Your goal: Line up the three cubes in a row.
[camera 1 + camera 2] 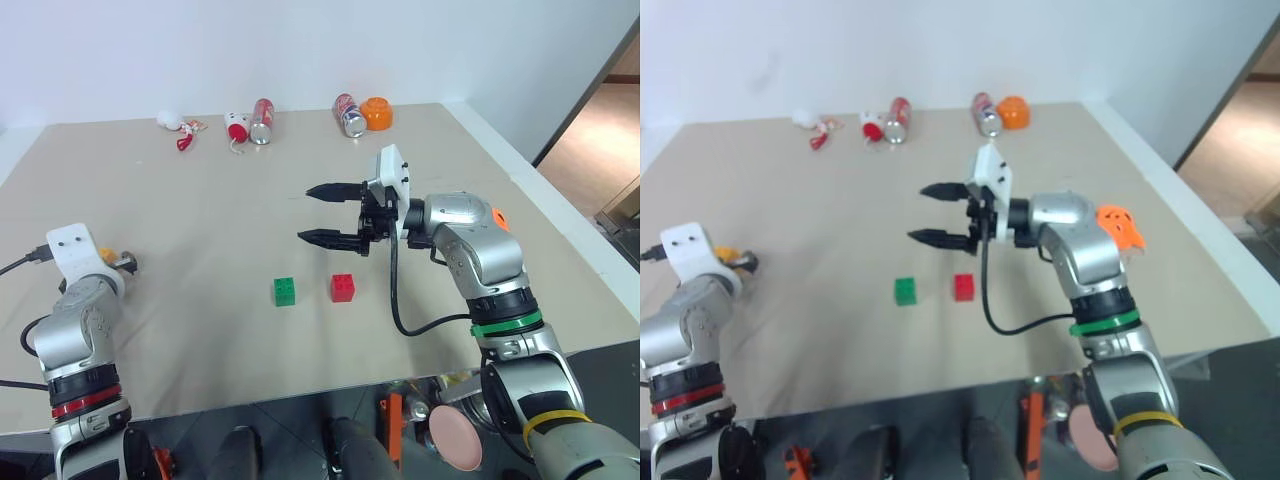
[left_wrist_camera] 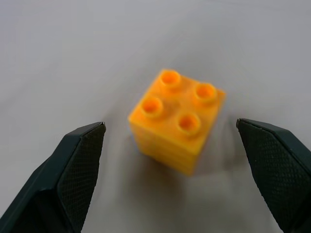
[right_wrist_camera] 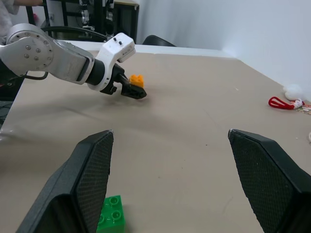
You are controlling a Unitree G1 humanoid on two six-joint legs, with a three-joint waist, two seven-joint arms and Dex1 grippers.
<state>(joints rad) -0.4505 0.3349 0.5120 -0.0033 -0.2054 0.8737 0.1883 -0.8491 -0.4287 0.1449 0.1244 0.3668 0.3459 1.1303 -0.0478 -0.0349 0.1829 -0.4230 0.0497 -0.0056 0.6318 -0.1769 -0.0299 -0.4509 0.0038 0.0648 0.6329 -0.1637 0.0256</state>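
R arm comes in from lower right of the head view, forearm bent up, wrist turned so the right claw (image 1: pixel 327 213) points sideways toward frame left, held above the table (image 1: pixel 200 210), fingers wide apart w/ nothing between them. It hangs just above/behind the red cube (image 1: pixel 343 287), not touching

L arm at lower left edge, reaching forward & a bit down; left claw (image 3: pixel 137 91) low over the table at mid-left. In the left wrist view its 2 fingers (image 2: pixel 73 165) stand wide open either side of the orange cube (image 2: pixel 176 121), gaps both sides, no contact

Cubes: 3 total. Green cube (image 1: pixel 285 291) & red one side by side near centre-bottom of the table, small gap between; orange one well apart at far left, studs up

Top of frame, far edge: 2 cans (image 1: pixel 262 121) lying down, label text too small to read; orange toy (image 1: pixel 377 112) beside the right-hand can; small red-white bits at upper left, can't tell what
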